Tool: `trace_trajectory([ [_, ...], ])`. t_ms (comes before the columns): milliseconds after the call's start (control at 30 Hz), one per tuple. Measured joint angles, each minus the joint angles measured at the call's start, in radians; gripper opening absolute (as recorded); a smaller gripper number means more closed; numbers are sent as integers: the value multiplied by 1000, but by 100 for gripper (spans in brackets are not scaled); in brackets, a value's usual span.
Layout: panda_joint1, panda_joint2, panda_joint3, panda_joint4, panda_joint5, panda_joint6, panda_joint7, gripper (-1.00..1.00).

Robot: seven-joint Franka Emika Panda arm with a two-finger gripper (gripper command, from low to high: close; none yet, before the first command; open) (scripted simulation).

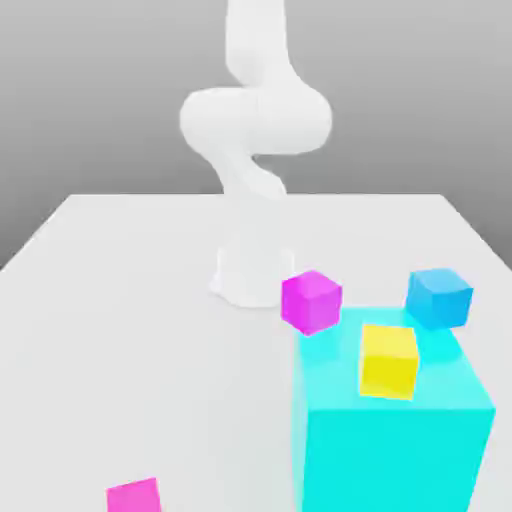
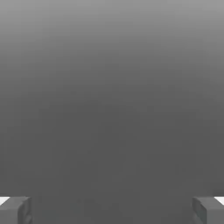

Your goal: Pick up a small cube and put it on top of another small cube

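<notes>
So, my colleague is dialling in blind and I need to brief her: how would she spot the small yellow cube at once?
Find the big cyan block toward the exterior view's right. The cube appears against its top, and its yellow separates it from the magenta and blue cubes nearby.

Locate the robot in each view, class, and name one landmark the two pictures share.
Exterior view: the white arm rises from the white table near the picture's middle and runs out at the top.
Hand view: the robot appears as its open gripper, two fingers wide apart near one edge.
Shared landmark: a plain grey background, probably the same backdrop in both.
</notes>
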Motion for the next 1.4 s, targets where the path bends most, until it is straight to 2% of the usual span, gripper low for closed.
trace_trajectory([
  [267,78,296,-131,11,95,70,-204,0],
  [500,103,551,-203,21,190,129,-388,0],
  [767,68,834,-220,31,246,203,-562,0],
  [1000,35,1057,-239,33,198,283,-647,0],
  [1133,-8,1200,-193,60,241,384,-694,0],
  [1167,-18,1229,-180,66,253,405,-703,-100],
  [1400,-19,1231,-179,66,254,405,-704,-100],
])
